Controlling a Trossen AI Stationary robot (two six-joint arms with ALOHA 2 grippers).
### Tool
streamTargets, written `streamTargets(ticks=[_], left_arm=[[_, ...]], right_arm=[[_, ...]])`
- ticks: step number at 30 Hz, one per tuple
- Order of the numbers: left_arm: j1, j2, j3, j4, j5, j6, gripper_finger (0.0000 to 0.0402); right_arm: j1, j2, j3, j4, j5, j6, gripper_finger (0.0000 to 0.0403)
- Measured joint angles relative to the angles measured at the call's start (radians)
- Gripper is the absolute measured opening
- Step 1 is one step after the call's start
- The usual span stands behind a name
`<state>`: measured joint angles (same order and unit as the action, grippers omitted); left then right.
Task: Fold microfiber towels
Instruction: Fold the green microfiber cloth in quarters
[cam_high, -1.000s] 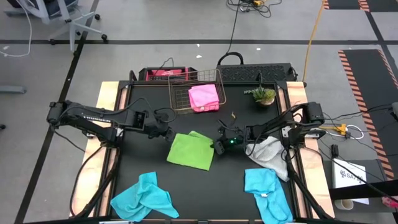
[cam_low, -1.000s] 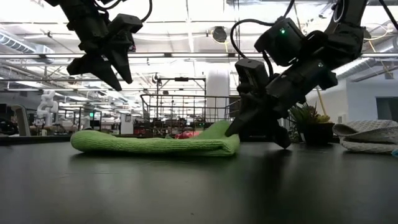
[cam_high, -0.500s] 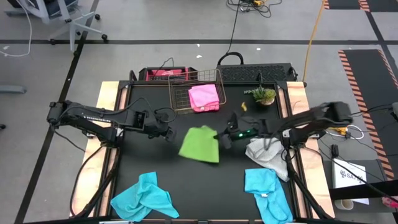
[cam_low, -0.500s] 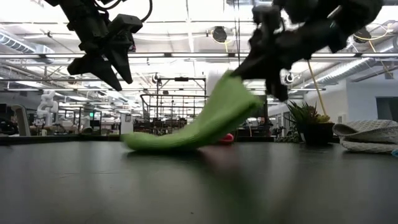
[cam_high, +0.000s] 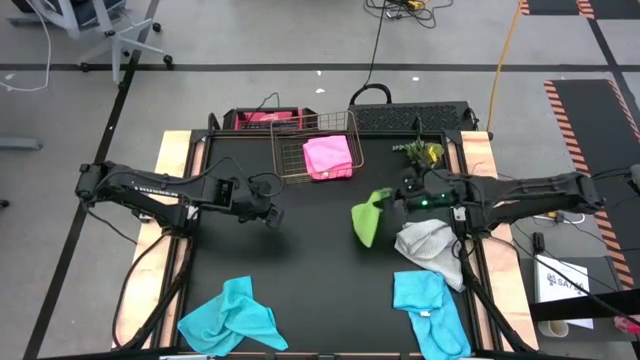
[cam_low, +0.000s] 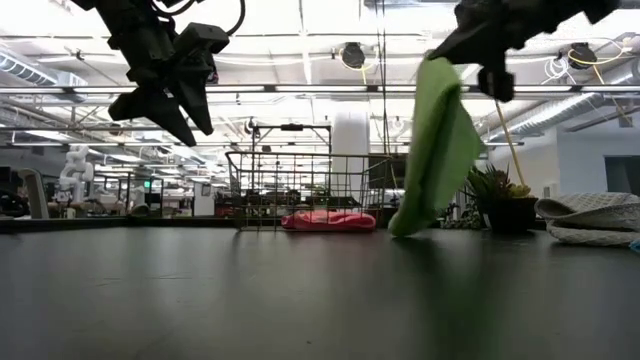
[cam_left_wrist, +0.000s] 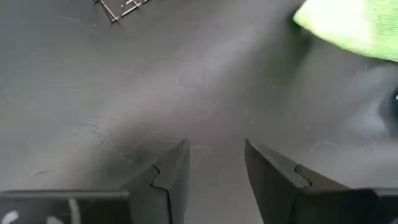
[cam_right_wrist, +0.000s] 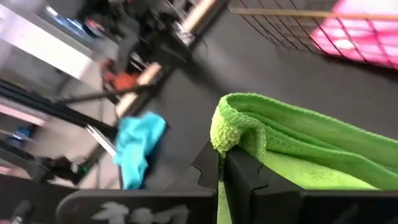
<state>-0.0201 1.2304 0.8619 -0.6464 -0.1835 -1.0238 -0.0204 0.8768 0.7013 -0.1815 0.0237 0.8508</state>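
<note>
The lime green towel hangs folded below my right gripper, which is shut on it, high over the table's middle right. In the low view the green towel dangles with its lower corner just above the table. My left gripper stands open in the air at the middle left, holding nothing. The pink towel lies in the wire basket. The grey towel lies crumpled at the right. Two turquoise towels lie near the front edge. My right gripper pinches the green towel's folded upper edge between its two fingers, several layers together. The fingers come nearly level from the table's right side. The towel hangs slack below them, folded over on itself and lifted off the table.
A small potted plant stands at the far right, close behind my right gripper. The copper wire basket sits at the far middle. The grey towel lies right under my right arm. Bare black table lies between the arms.
My right gripper has gone up and toward the table's right edge with the green towel. The towel lay flat and folded on the table; its held edge rose first, the rest trailed, and now all of it hangs below the gripper.
</note>
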Motion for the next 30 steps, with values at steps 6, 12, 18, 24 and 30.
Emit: streamTargets(ticks=[6, 12, 18, 24, 30], left_arm=[[0.0, 0.0, 0.0, 0.0, 0.0, 0.0, 0.0154], [0.0, 0.0, 0.0, 0.0, 0.0, -0.002, 0.0154], [0.0, 0.0, 0.0, 0.0, -0.001, -0.008, 0.0154], [0.0, 0.0, 0.0, 0.0, -0.001, -0.008, 0.0154], [0.0, 0.0, 0.0, 0.0, -0.001, -0.009, 0.0154]], right_arm=[[0.005, -0.002, 0.234, -0.381, -0.131, -0.014, 0.0], [0.024, 0.002, 0.482, -0.645, -0.086, -0.076, 0.0], [0.019, 0.067, 0.56, -0.912, -0.029, -0.031, 0.0], [0.019, 0.25, 0.557, -1.088, -0.13, 0.0, 0.0], [0.019, 0.44, 0.557, -0.787, -0.286, -0.15, 0.0]])
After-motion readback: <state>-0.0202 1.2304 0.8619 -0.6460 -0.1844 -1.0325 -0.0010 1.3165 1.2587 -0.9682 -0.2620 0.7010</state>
